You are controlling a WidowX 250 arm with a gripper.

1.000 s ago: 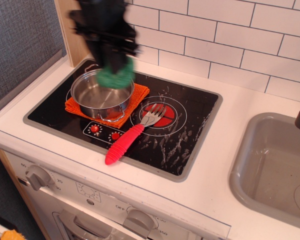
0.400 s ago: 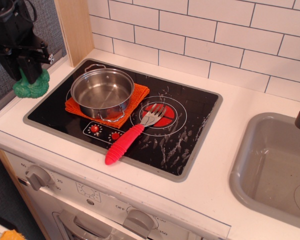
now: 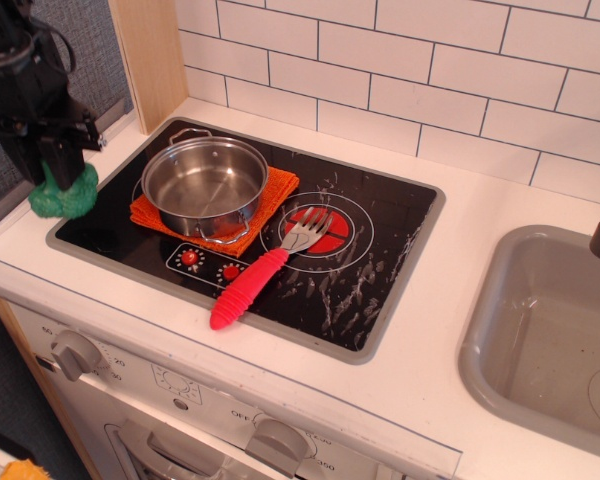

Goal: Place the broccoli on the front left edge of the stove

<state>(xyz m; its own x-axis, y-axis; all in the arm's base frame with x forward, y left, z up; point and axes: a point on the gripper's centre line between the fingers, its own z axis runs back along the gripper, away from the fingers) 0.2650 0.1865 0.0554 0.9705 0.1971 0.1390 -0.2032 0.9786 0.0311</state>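
Broccoli in the air — not yet placed

The gripper (image 3: 60, 172) pinches the broccoli (image 3: 64, 195) near the stove (image 3: 400, 270) — its front left edge lies bare.

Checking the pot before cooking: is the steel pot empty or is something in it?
Empty. The pot shows only bare shiny steel inside; it stands upright on the orange cloth. The broccoli is outside it, at the gripper.

Single view — high front-right, angled down over stove (image 3: 380, 270) — moderately near.
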